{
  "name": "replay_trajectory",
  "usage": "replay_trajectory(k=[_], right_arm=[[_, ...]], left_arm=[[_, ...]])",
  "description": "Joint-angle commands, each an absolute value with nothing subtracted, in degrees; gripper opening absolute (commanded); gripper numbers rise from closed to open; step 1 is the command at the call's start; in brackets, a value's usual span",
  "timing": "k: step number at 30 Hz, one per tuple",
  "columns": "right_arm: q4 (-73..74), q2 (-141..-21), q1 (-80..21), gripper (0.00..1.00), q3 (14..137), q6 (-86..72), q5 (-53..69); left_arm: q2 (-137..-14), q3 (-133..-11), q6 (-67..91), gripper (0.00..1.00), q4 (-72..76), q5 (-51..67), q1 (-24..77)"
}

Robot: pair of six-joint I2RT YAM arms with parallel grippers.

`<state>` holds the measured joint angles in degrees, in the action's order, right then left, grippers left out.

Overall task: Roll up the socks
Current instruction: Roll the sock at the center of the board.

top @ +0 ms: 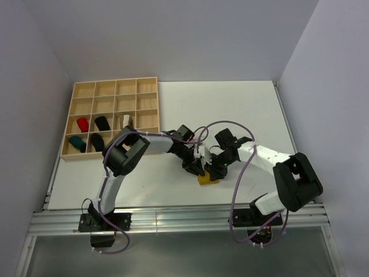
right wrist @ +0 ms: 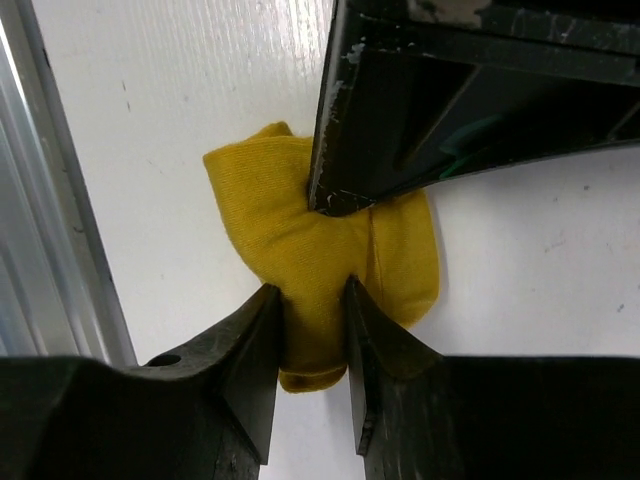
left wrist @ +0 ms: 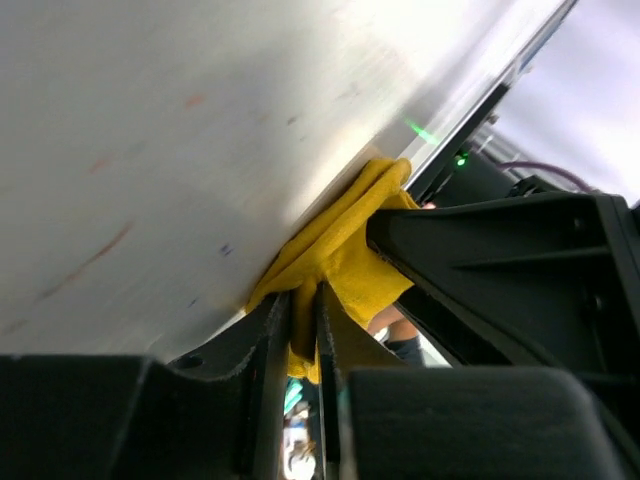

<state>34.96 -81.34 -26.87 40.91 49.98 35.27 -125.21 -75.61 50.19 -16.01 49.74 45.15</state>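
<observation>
Snugly, mustard sock [right wrist: 300, 230] inside both left tool [left wrist: 302, 300] and right tool [right wrist: 310, 295]; each tight on its fabric.

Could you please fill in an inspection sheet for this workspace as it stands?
Surface: white table, faint marks.
Job's things: mustard yellow fabric sock bunched near the front edge; red sock, white sock, teal sock, black sock and second black sock in the wooden compartment tray.
Clutter: nothing seen.
Grippers: left gripper and right gripper both pinch the yellow sock.
Cables: purple cables loop over both arms.
Surroundings: grey walls, aluminium rail in front.
</observation>
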Motion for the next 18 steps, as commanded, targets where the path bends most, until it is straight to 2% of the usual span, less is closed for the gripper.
replay_trajectory(k=[1, 11, 18], right_arm=[[37.2, -85.3, -26.2, 0.30, 42.6, 49.8, 34.9], [41.0, -93.2, -24.4, 0.28, 47.4, 49.0, 36.6], [45.9, -99.0, -23.2, 0.28, 51.9, 48.9, 37.1]], left_arm=[[-123.5, -70.6, 55.8, 0.21, -5.5, 43.1, 44.3], [-120.6, -63.4, 63.4, 0.24, 10.3, 40.7, 44.0], [-117.3, -58.3, 62.0, 0.27, 17.1, 35.8, 44.1]])
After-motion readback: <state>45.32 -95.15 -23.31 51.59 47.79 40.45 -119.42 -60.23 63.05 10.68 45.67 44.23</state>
